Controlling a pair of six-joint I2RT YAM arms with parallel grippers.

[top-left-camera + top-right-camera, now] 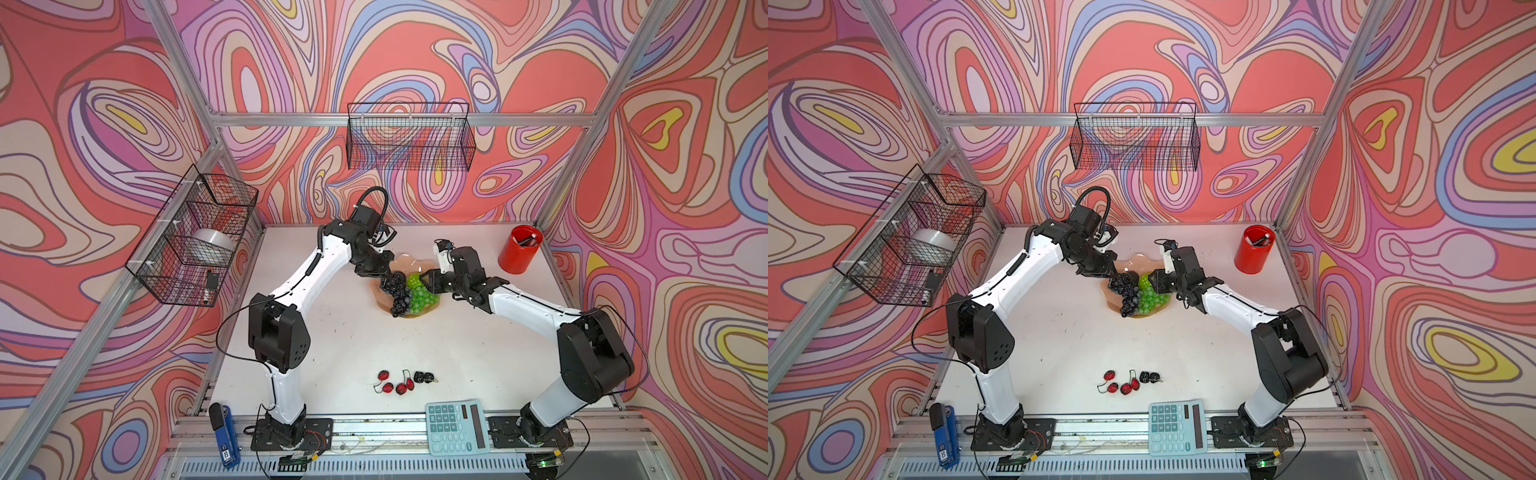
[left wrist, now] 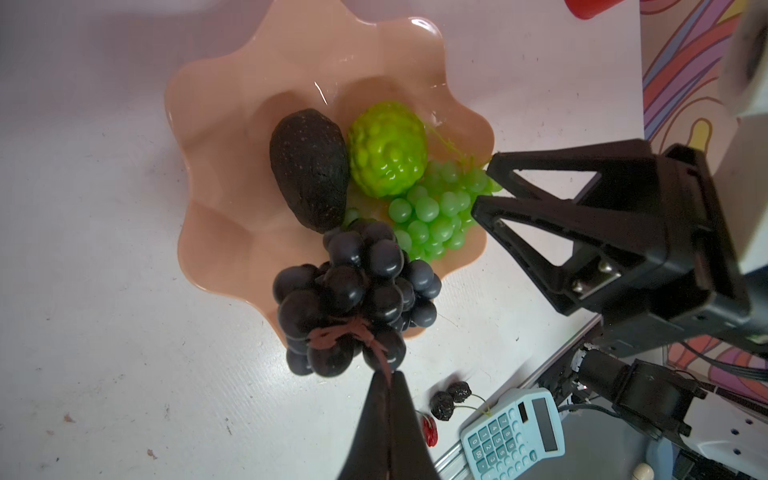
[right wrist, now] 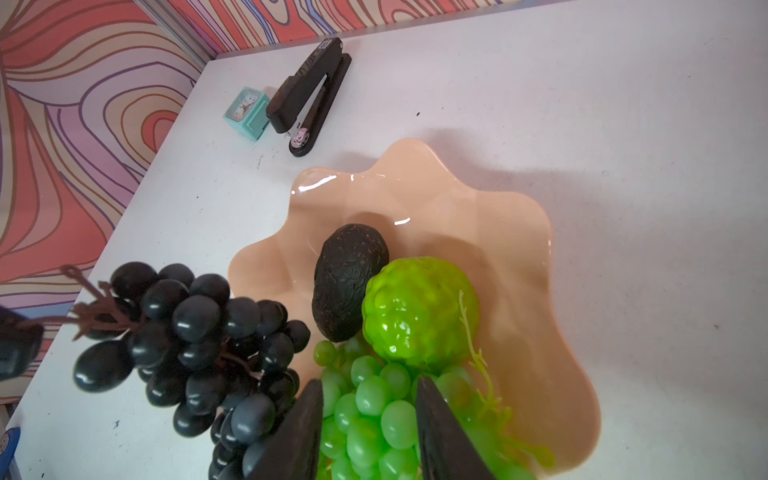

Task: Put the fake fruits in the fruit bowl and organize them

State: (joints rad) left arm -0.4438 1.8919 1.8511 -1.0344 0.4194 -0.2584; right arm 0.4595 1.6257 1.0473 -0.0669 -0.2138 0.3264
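White table (image 1: 353, 332), scuffed and speckled with dark marks. It is boxed in by an aluminium frame (image 1: 291, 120) and swirly red-pink-purple walls (image 1: 415, 50). Back basket (image 1: 409, 137), black wire, hangs on the far wall. Side basket (image 1: 195, 237) hangs on the left wall with a silver round thing (image 1: 212, 243) inside. Red cup (image 1: 519, 249) at the table's far right corner. Teal calculator (image 1: 455, 428) on the near edge, right of middle. Blue stapler (image 1: 224, 436) just off the near left corner. Right wrist view shows a black stapler (image 3: 311, 95) and a teal clock (image 3: 245, 110) side by side near a wall-side corner.

Fruit bowl (image 1: 409, 262) sits mid-table, toward the far edge. Inside it: avocado (image 2: 309, 170) touching the bumpy lime-green ball (image 2: 386, 149), and the green grape bunch (image 1: 419, 293) on the side toward the right edge. Left gripper (image 2: 388, 374) is pressed together, pinching the brown stem of the dark purple grape bunch (image 2: 353, 291), which hangs over the bowl's near-left rim. Right gripper (image 3: 368, 384) has its jaws parted, straddling the green grapes; contact unclear. Cherries (image 1: 395, 382) and black berries (image 1: 424, 377) lie loose by the near edge, well apart from the bowl.
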